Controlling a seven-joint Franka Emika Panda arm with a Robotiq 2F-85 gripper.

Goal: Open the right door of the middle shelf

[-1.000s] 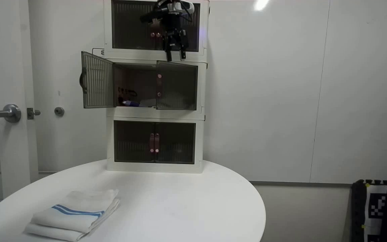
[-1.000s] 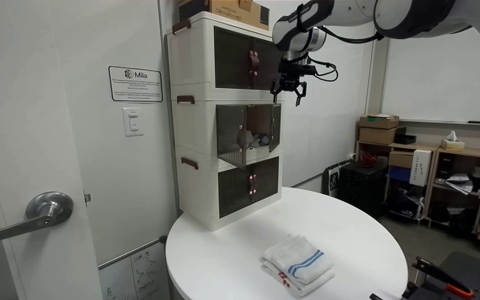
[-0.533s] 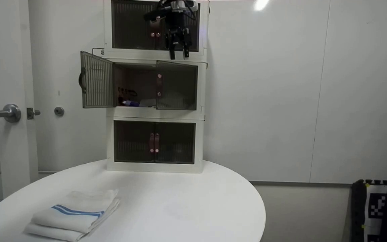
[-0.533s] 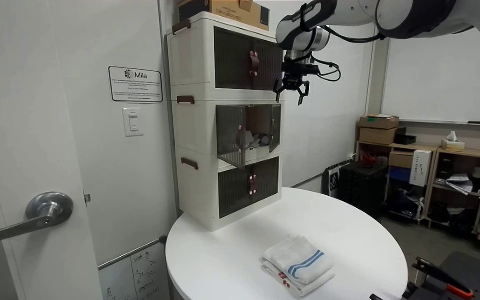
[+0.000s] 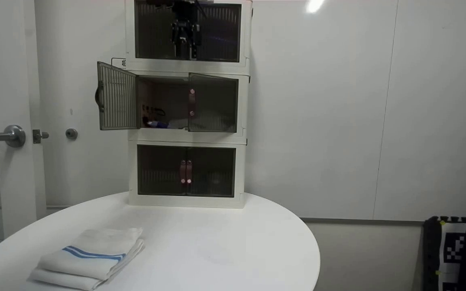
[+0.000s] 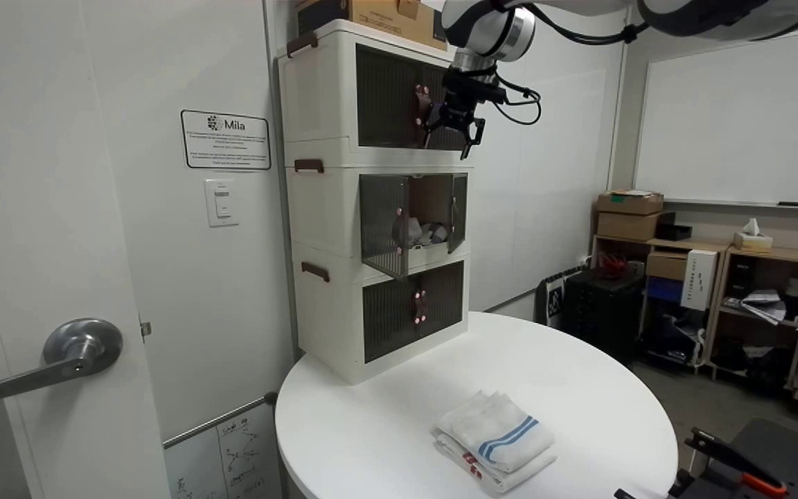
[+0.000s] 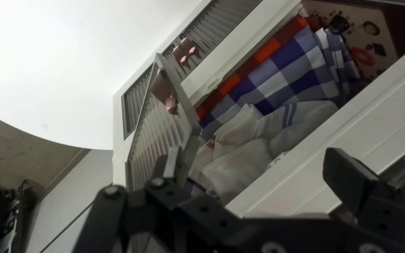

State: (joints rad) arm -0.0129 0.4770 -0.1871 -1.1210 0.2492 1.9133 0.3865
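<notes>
The middle shelf (image 5: 242, 105) is a white box compartment, also in an exterior view (image 6: 323, 208). Its right door (image 5: 217, 105) is a dark tinted panel standing partly open, its free edge out from the frame. It also shows in an exterior view (image 6: 459, 211). In the wrist view the right door (image 7: 160, 126) has a brown handle (image 7: 164, 91) and stands left of the shelf opening. My gripper (image 5: 187, 55) is open and empty, above the middle shelf and in front of the top compartment (image 6: 388, 97). In the wrist view the gripper (image 7: 251, 165) has its left finger overlapping the door's edge; contact cannot be told.
The twin left door (image 5: 117, 97) stands wide open. Checkered cloth (image 7: 280, 73) and white cloth (image 7: 237, 161) lie inside the shelf. The bottom compartment (image 5: 186, 202) is shut. A folded towel (image 5: 91, 254) lies on the round white table (image 5: 225, 242). A cardboard box (image 6: 385, 21) sits on top.
My gripper first shifts slightly right, then moves left and up in both exterior views and tilts. The right door shows no visible movement.
</notes>
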